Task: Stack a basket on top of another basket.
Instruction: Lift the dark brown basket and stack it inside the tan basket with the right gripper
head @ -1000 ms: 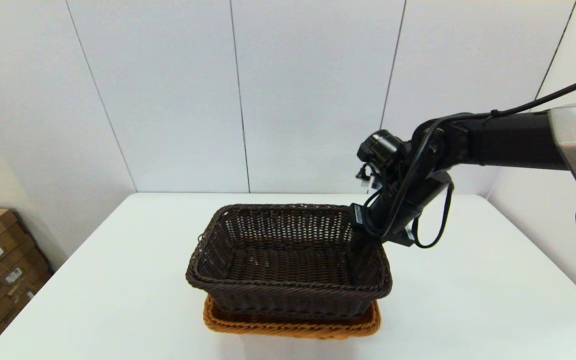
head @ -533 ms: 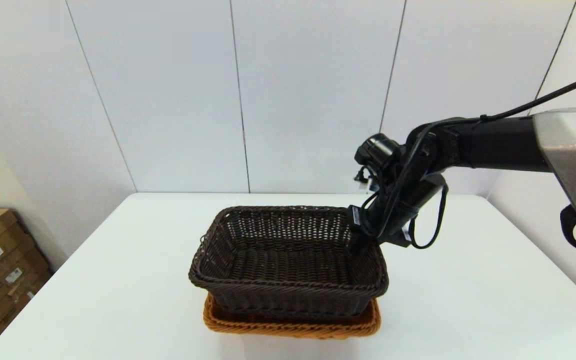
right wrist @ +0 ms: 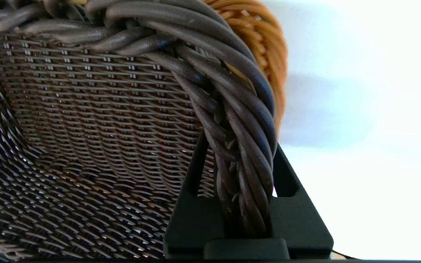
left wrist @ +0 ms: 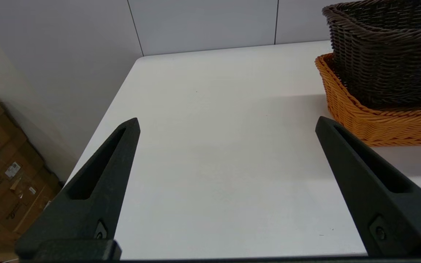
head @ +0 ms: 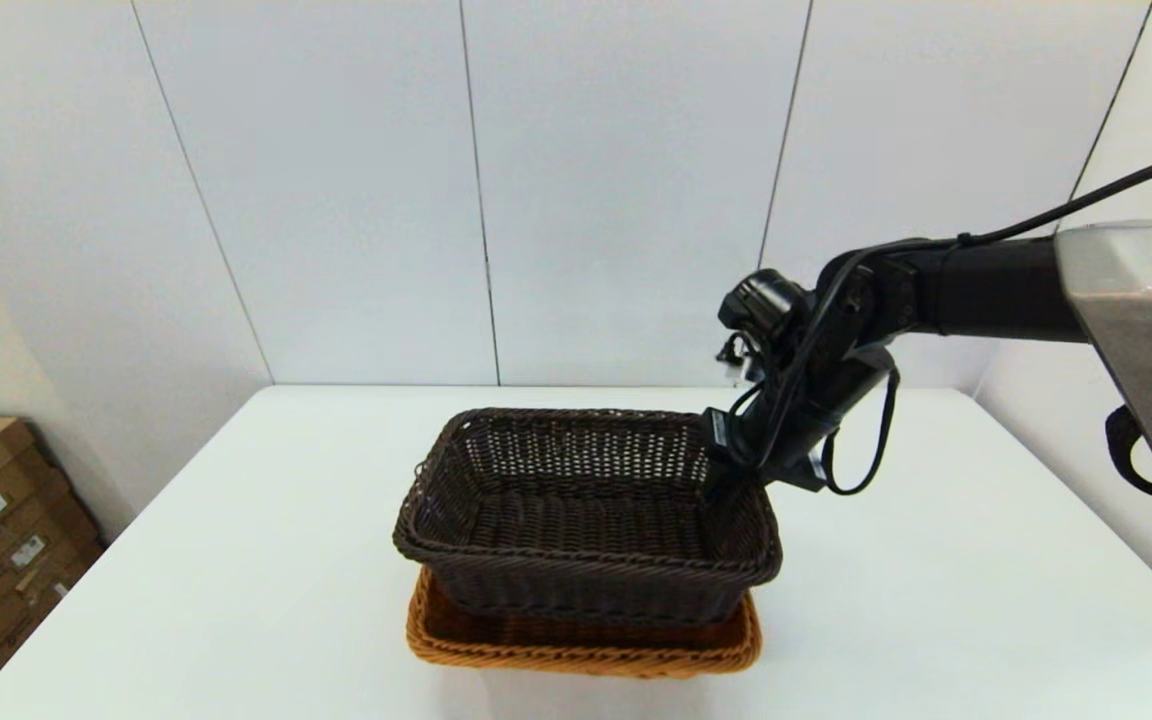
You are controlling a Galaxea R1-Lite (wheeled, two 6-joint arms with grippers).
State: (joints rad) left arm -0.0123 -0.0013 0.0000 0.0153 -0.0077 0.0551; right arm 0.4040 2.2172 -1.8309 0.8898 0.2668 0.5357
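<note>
The left gripper [left wrist: 225, 124] idles over the bare white tabletop [head: 236, 560], jaws wide apart. Over the last second the dark brown rectangular woven wicker basket [head: 586, 520] has shifted rightward over the orange-tan rectangular wicker basket [head: 581, 645], nearly nested. The right gripper [head: 721, 485] stays clamped on its right rim; release looks close.

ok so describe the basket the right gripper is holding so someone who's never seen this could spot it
On the white table, two woven baskets sit nested near the front edge. It is the upper one, the dark brown basket, its braided rim pinched at the far right corner by the right gripper. The orange-tan basket beneath is lighter and untouched.
</note>
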